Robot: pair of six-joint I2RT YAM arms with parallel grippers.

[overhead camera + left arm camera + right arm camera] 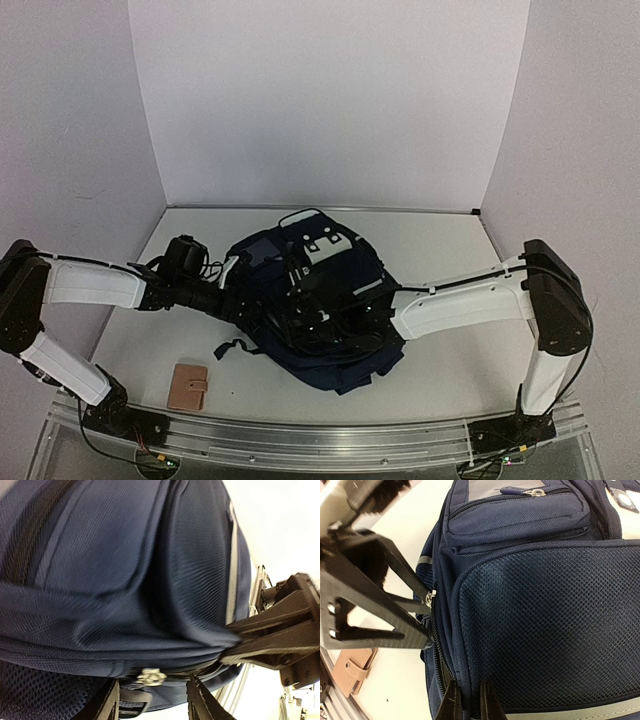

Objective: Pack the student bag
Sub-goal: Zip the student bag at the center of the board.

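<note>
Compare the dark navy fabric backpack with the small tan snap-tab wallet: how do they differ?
Size: the dark navy fabric backpack is far larger than the small tan snap-tab wallet.
Contact: the right gripper pinches the backpack's side fabric and the left gripper stands open at its zipper; the wallet lies untouched.
Place: backpack mid-table, wallet by the near left edge, apart from it.
Shared: both lie on the white table.

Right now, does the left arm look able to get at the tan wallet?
Probably yes: the wallet lies uncovered on the table beside that arm, and the left gripper stands open at the student bag.
</note>
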